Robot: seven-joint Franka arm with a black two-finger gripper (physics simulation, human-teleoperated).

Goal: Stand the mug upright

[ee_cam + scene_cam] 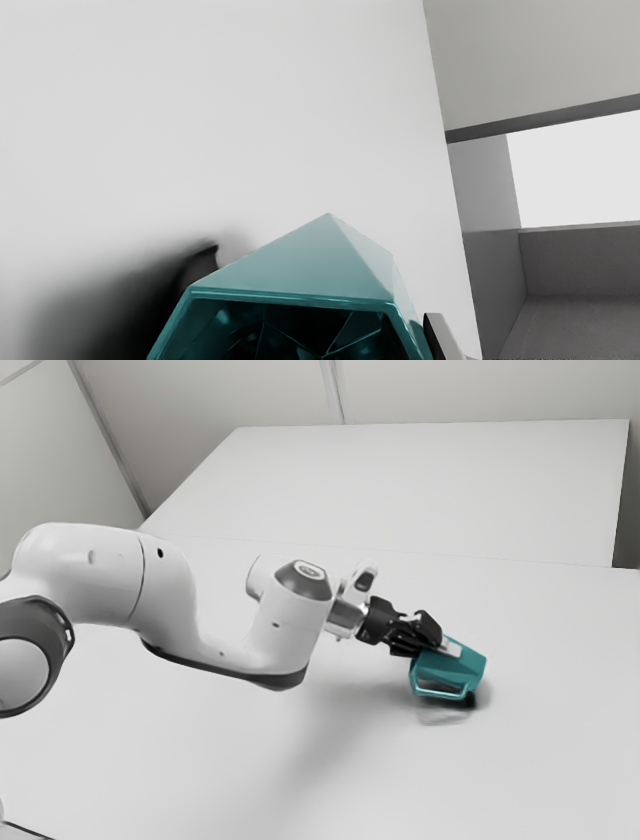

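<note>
Tilted mug [295, 270] touches the claw [446, 646], wide table [550, 760] beyond its rim.

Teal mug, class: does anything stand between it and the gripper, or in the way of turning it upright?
Nothing visible stands between the gripper and the tipped teal mug; the gripper is right at it. I see nothing blocking its turn upright over the white table either.

A plain room, perhaps a robotics lab; a white jointed robot arm [105, 575] reaches over a broad white table [540, 770]; pale, seamed walls [450, 390] stand behind the table; past its edge, a dark band [545, 117].
</note>
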